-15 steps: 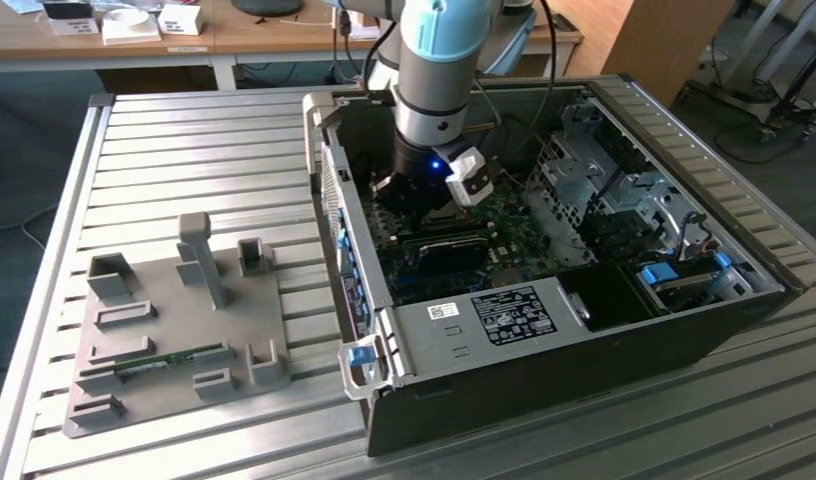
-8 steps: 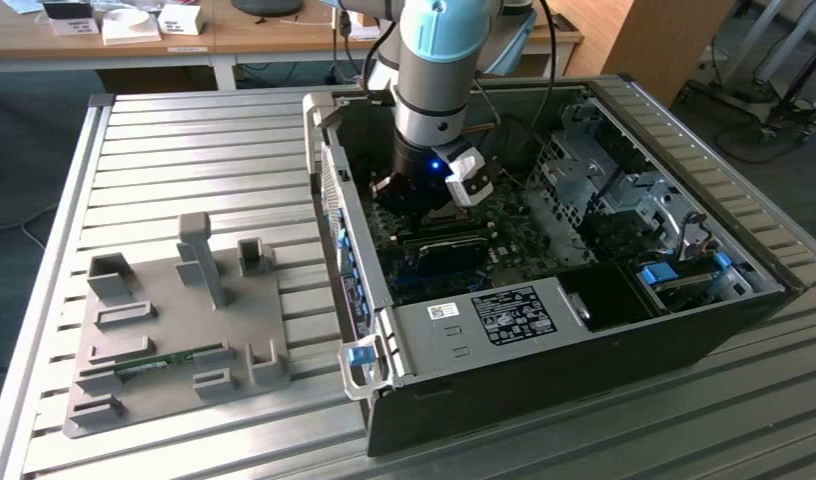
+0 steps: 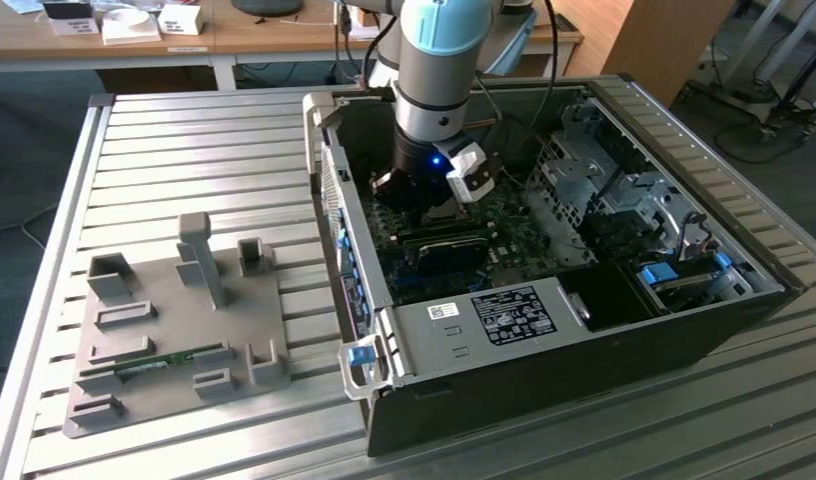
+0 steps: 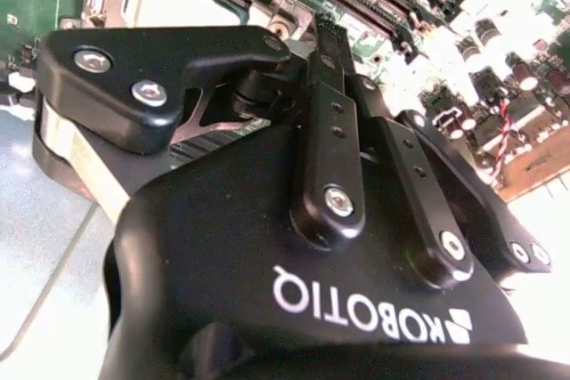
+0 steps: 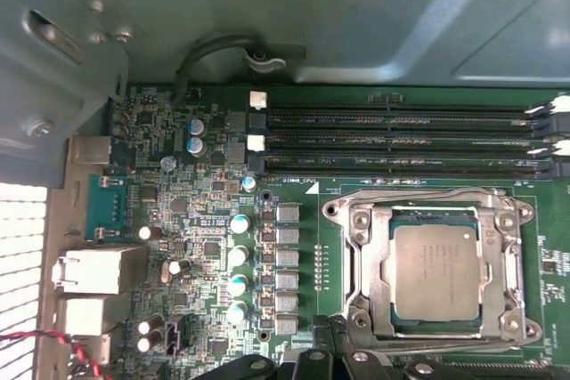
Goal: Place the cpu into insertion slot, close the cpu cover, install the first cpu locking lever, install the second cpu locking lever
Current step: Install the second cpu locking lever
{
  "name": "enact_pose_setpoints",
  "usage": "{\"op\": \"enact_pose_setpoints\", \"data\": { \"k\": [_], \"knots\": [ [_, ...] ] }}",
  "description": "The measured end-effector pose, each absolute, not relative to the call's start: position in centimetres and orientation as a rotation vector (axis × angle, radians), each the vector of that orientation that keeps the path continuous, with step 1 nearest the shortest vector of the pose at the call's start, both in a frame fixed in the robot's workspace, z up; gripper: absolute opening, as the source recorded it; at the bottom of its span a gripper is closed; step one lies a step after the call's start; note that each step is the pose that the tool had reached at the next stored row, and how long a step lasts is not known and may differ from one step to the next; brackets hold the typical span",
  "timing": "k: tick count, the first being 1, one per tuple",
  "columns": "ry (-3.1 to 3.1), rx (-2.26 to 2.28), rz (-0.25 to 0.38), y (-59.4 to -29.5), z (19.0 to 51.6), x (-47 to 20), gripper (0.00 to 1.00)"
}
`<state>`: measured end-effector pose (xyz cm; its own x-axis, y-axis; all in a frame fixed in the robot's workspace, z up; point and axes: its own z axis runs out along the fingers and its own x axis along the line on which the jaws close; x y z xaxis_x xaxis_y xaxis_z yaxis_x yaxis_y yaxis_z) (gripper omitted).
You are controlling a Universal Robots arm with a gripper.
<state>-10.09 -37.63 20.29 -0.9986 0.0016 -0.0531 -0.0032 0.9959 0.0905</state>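
Arm lowered into the open computer case, gripper just above the motherboard.

The case lies on its side on a slatted metal table, with a grey fixture plate beside it at the exterior view's left. In the first wrist view, the green motherboard carries 4 long memory slots next to the insertion slot. The cpu cover lies flat over the socket (its window frames the chip). The cpu sits seated in the socket, silver top up. In the second wrist view, the gripper's black fingers appear drawn together, nothing between them.
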Motion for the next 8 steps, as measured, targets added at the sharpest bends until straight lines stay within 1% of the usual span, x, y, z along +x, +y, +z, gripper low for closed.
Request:
{"op": "enact_pose_setpoints", "data": {
  "k": [8],
  "knots": [
    [3.085,-0.001,0.140,-37.6,21.8,-10.1,0.10]
  ]
}}
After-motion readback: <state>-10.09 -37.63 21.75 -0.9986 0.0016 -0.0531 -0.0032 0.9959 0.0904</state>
